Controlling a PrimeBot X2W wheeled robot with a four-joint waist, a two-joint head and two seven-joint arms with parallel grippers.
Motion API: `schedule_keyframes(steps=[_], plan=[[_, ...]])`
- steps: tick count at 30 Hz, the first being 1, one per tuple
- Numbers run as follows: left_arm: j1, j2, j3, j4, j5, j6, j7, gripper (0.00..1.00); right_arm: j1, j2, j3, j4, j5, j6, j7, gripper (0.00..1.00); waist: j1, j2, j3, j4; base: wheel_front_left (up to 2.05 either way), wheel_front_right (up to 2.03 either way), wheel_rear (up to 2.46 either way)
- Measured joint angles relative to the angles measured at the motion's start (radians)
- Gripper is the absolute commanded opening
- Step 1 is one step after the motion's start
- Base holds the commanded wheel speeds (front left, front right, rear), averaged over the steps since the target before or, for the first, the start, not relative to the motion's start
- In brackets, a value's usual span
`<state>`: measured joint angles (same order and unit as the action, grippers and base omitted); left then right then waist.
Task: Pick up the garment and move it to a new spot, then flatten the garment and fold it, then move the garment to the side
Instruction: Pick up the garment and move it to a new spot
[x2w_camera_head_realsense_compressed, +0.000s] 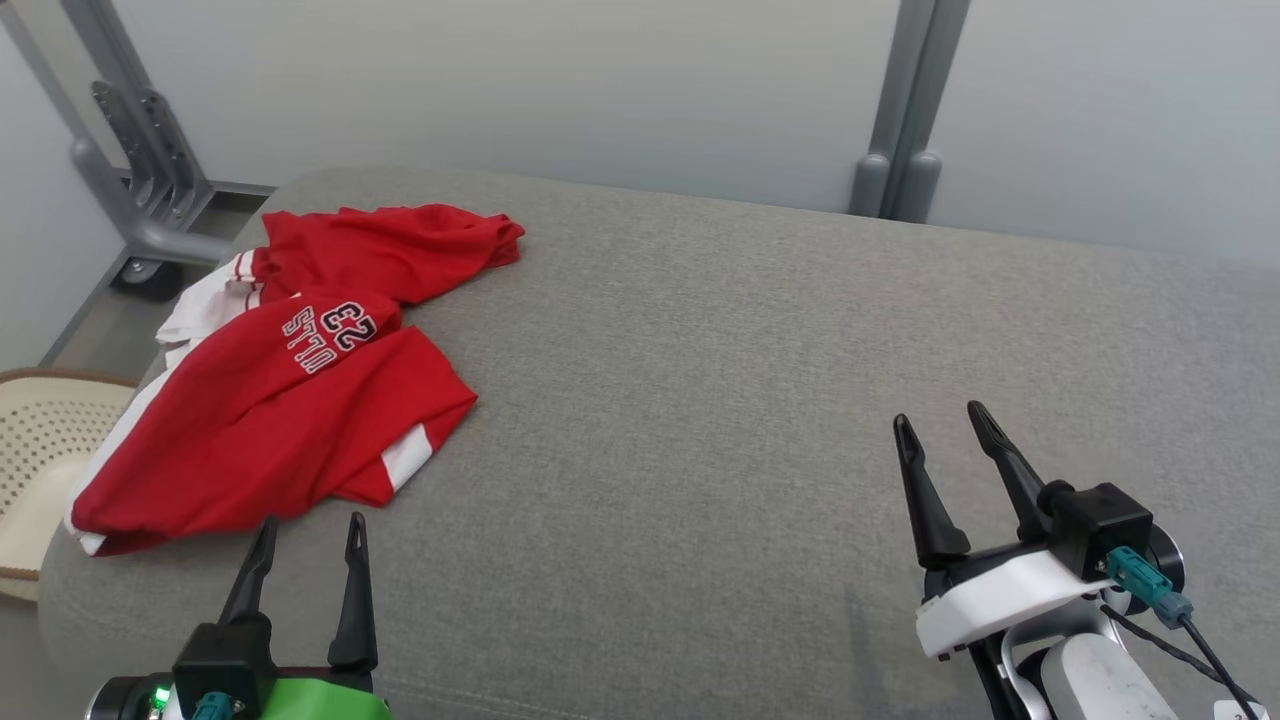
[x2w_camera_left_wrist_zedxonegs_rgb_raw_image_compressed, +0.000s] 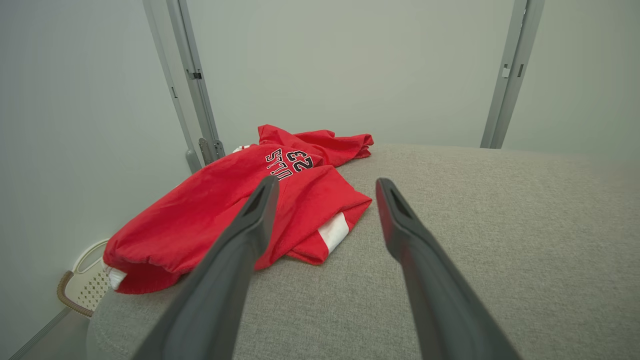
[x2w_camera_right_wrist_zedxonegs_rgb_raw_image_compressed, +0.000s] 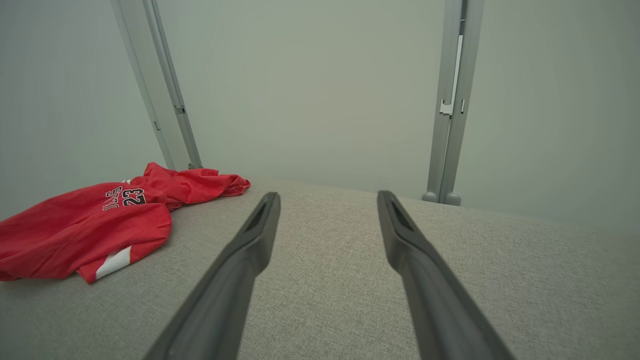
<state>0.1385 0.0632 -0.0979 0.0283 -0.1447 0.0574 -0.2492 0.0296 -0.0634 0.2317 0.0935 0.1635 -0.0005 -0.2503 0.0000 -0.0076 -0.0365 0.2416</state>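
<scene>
- Step in hand: first pick-up, not yet begun.
- Garment (x2w_camera_head_realsense_compressed: 270, 410): red jersey, crumpled, at far-left corner of grey padded bench (x2w_camera_head_realsense_compressed: 720, 380). Left edge draped over bench side, near basket (x2w_camera_head_realsense_compressed: 40, 440).
- Left tool (x2w_camera_head_realsense_compressed: 312, 520): released, fingers spread, empty, just short of garment's near hem.
- Right tool (x2w_camera_head_realsense_compressed: 939, 413): released, empty, well apart from garment.
- Next move, judged: advance left tool onto cloth, pinch raised fold, lift clear, carry toward bench centre.

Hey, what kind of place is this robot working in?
Probably a lab or test cell, not a home: plain pale wall panels between grey metal posts, a grey fabric-padded work surface with a crumpled red jersey, and a cream perforated basket beside it.
</scene>
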Motion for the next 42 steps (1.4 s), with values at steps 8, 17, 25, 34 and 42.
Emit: schedule_keyframes(steps=[8,17,25,34,42], plan=[[0.001,0.000,0.021,0.002,0.000,-0.001,0.000,1.00,0.001,0.002,0.009,0.000,0.002,0.000,0.000,1.00,0.0000,0.0000,-0.007,0.094,0.00,0.00,0.00],[0.000,0.020,0.035,0.002,0.000,0.000,0.002,1.00,0.001,0.004,0.016,0.005,0.002,0.000,0.000,1.00,0.0000,0.0000,-0.014,0.114,0.00,0.00,0.00],[-0.109,0.074,0.059,0.001,-0.014,-0.021,0.102,1.00,0.001,0.004,0.016,0.005,-0.005,0.001,0.000,1.00,0.0000,0.0000,-0.010,0.101,0.00,0.00,0.00],[-0.280,0.133,0.104,0.082,-0.087,-0.057,0.280,1.00,-0.002,0.000,0.022,0.003,-0.026,0.009,0.000,1.00,0.0000,0.0000,0.025,0.082,0.00,0.00,0.00],[-0.420,0.152,0.154,0.191,-0.168,-0.067,0.440,1.00,-0.042,-0.026,0.034,-0.017,-0.054,0.018,0.000,1.00,0.0000,0.0000,0.084,0.053,0.00,0.00,0.00]])
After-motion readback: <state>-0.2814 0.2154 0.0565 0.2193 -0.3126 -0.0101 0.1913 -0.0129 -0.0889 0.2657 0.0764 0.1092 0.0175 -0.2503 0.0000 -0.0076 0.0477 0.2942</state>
